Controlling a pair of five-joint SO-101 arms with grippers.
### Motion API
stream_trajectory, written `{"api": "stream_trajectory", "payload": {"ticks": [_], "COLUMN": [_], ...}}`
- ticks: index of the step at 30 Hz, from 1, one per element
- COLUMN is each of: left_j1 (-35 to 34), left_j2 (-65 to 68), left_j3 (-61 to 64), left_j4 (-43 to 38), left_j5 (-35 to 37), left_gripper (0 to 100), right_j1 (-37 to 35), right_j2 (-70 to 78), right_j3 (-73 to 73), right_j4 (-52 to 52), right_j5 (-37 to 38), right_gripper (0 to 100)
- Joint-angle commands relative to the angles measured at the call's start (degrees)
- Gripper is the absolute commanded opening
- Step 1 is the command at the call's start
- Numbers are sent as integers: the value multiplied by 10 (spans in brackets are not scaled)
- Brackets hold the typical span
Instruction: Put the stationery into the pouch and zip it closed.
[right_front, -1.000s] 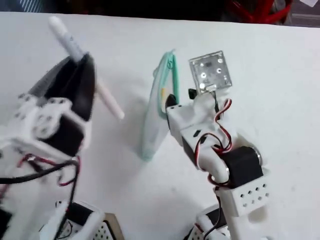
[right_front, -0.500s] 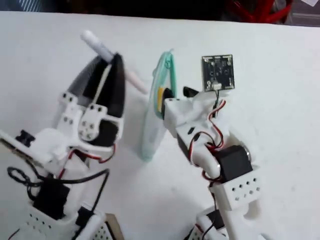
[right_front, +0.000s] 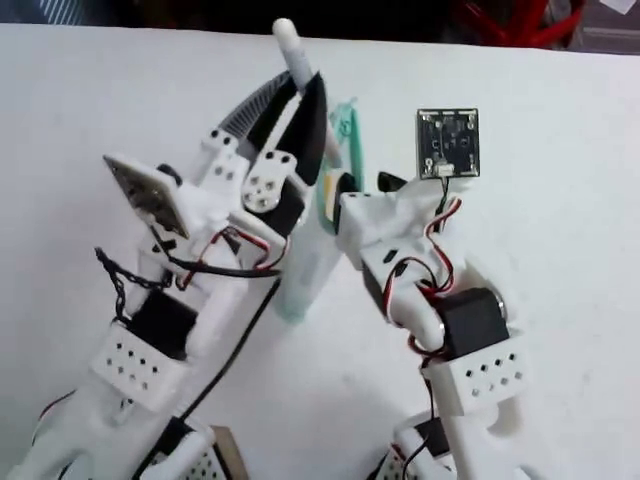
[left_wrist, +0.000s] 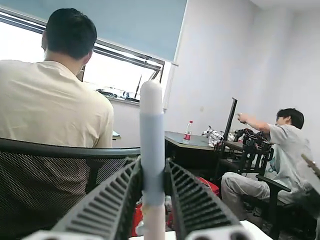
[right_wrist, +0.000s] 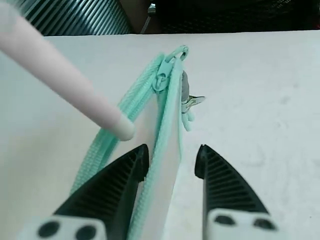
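A mint-green pouch (right_front: 303, 268) stands on its edge on the white table (right_front: 560, 180). Its zipper mouth (right_wrist: 131, 102) gapes, and the slider (right_wrist: 162, 80) sits at the far end. My right gripper (right_front: 336, 196) is open at the pouch (right_wrist: 165, 150), one side wall between its black fingers (right_wrist: 124, 185). My left gripper (right_front: 298, 105) is shut on a white pen (right_front: 290, 45), which stands up between its ribbed fingers (left_wrist: 112, 205). The pen (left_wrist: 152, 145) slants down, and its tip (right_wrist: 121, 129) rests at the zipper mouth.
Both arm bases crowd the near side of the table. The table's far edge runs along the back, with a red frame (right_front: 520, 20) beyond it at the right. Bare table (right_front: 100, 90) lies left and right of the pouch.
My left arm has swung right with the pen, from the table's left side to just over the pouch mouth. The right gripper and pouch have hardly moved.
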Motion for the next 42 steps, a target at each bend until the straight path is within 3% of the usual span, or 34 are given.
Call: {"api": "stream_trajectory", "payload": {"ticks": [1, 7, 14, 18, 22, 24, 33, 36, 42], "left_j1": [6, 22, 37, 39, 41, 41, 8, -6, -35], "left_j2": [-21, -73, 0, -28, -87, -94, 53, 44, -87], "left_j3": [-18, -26, -28, -25, -25, -22, -24, -16, 63], "left_j4": [28, 163, 170, 229, 303, 311, 302, 331, 396], "left_j5": [-6, -10, -10, -6, -9, -9, -5, -5, -10], "left_gripper": [24, 24, 28, 149, 211, 211, 210, 210, 210], "right_j1": [4, 1, 7, 30, 56, 59, 105, 91, -13], "right_j2": [0, 0, 0, -6, -51, -87, -147, -116, -10], "right_j3": [1, 0, 1, -1, -1, 1, 33, 49, 17], "right_j4": [5, 5, 6, 6, 12, 13, 1, -30, -58], "right_j5": [0, 0, 1, 5, 93, 100, 103, 135, 149], "right_gripper": [155, 155, 155, 162, 272, 324, 325, 325, 324]}}
